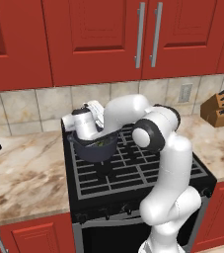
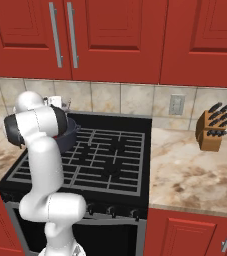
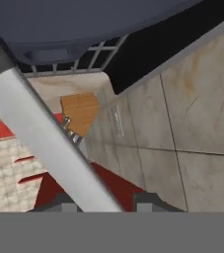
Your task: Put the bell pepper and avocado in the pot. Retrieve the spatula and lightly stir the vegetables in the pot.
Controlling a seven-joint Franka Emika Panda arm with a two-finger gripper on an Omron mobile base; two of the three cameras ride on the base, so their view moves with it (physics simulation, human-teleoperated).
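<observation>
While my arm's folded over the stove point(image 1: 133, 173), here's the rundown:

Jaws: my gripper point(image 3: 108, 203) has a long pale grey bar with a dark end running diagonally down between the tips. I'm reading that as the spatula point(image 3: 39, 128).

Grip: honestly can't tell. The bar sits right up against one finger tip point(image 3: 64, 203) with a gap showing on the other tip's side, so clamped or let go, no idea.

Pot: the dark grey-blue pot point(image 1: 96, 148) sits upright on the stove grate, rear burner on the left side, close to the tiled wall. My hand is right above its back rim.

Pot from my hand: its dark wall and one loop handle are right at the top of the hand view, very close.

Inside the pot: a bit of something greenish point(image 1: 102, 143). Too small to say what it is.

From the right base view: my forearm covers most of the pot, just a slice of its rim pokes out.

Knife block: the wooden knife block point(image 1: 217, 111) stands on the marble counter point(image 1: 24, 173) to the right of the stove, well apart from the pot.

Wall: an outlet point(image 1: 185, 92) on the tiles near the knife block.

Up top: red cabinets point(image 1: 98, 39) with long metal handles.
</observation>
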